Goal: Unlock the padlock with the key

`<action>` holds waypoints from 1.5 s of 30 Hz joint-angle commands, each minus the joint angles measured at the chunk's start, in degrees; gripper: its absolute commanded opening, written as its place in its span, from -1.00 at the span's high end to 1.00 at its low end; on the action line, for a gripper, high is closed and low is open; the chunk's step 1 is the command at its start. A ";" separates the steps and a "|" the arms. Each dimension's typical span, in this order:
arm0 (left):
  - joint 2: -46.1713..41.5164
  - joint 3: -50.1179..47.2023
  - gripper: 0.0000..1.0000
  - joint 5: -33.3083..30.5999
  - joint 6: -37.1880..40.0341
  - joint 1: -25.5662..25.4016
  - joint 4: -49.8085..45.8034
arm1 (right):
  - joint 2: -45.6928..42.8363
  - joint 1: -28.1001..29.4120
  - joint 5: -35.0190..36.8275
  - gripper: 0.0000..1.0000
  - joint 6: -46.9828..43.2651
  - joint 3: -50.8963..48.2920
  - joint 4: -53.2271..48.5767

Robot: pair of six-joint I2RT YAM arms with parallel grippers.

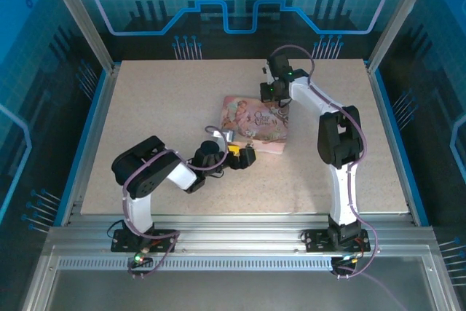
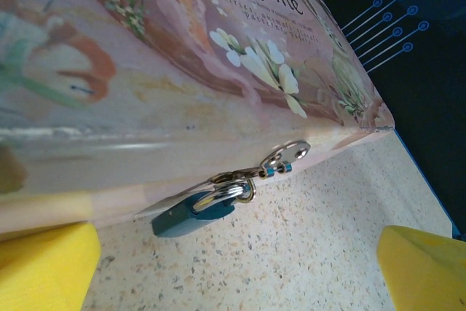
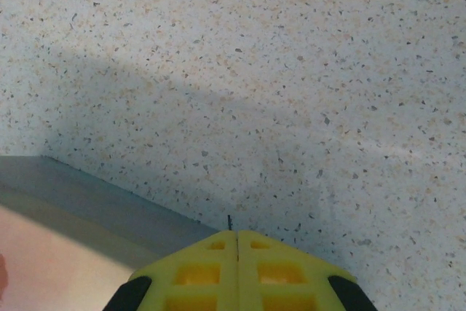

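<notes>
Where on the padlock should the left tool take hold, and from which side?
Take the padlock by its teal body, across its flat sides, approaching low from the front of the box. Its shackle is threaded through the hasp, leaving only the body free.

The padlock (image 2: 186,215) has a small teal-blue body and a shiny silver shackle. It hangs tilted above the speckled desk (image 2: 291,253), against the side wall of the pink box (image 2: 182,71), with its shackle closed through the ring of the silver hasp (image 2: 287,154). The key (image 3: 229,221) shows as a thin dark sliver poking out between the pressed-together pads of the right tool (image 3: 237,237).
</notes>
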 commanded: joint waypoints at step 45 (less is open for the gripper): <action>2.04 9.97 -0.33 12.05 10.33 -3.08 -6.45 | 1.35 2.89 -1.85 1.00 -0.90 -3.80 0.82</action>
